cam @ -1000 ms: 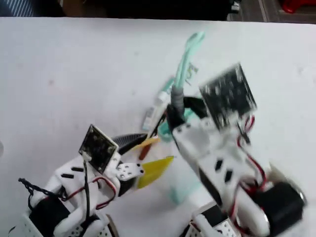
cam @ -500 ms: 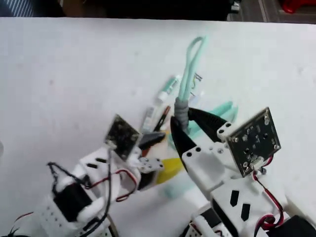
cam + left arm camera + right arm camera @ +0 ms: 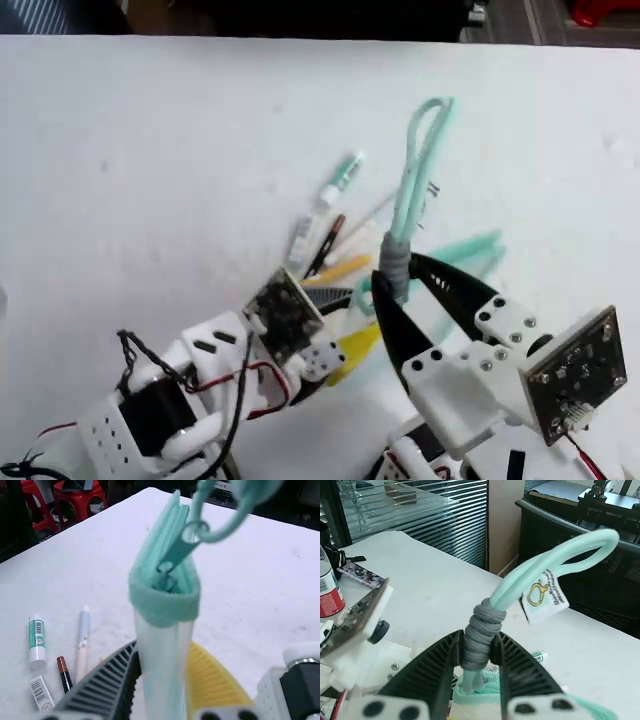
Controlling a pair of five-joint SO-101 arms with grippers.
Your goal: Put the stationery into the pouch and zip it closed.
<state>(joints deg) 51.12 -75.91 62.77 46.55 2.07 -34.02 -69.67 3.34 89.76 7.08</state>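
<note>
The mint pouch (image 3: 468, 250) hangs off the table between both arms. My left gripper (image 3: 162, 652) is shut on the pouch's clear body just under its mint end band (image 3: 162, 600); the zipper pull (image 3: 182, 547) sticks out above. In the high view this left gripper (image 3: 350, 320) shows a black and a yellow finger. My right gripper (image 3: 395, 268) is shut on the grey wrapped base (image 3: 480, 630) of the mint loop strap (image 3: 560, 555). Loose on the table lie a glue stick (image 3: 342, 176), a white pen (image 3: 82, 635), a brown pen (image 3: 64, 672) and an eraser (image 3: 41, 692).
The stationery lies in a cluster (image 3: 325, 235) just beyond the left gripper. A bottle (image 3: 327, 590) stands at the table's edge in the right wrist view. A white tag (image 3: 545, 597) dangles from the strap. Bare white table (image 3: 150, 150) stretches to the far left.
The right arm has swung back and to the right, pulling the strap and pouch that way. The left arm has moved right and closed its fingers on the pouch's end.
</note>
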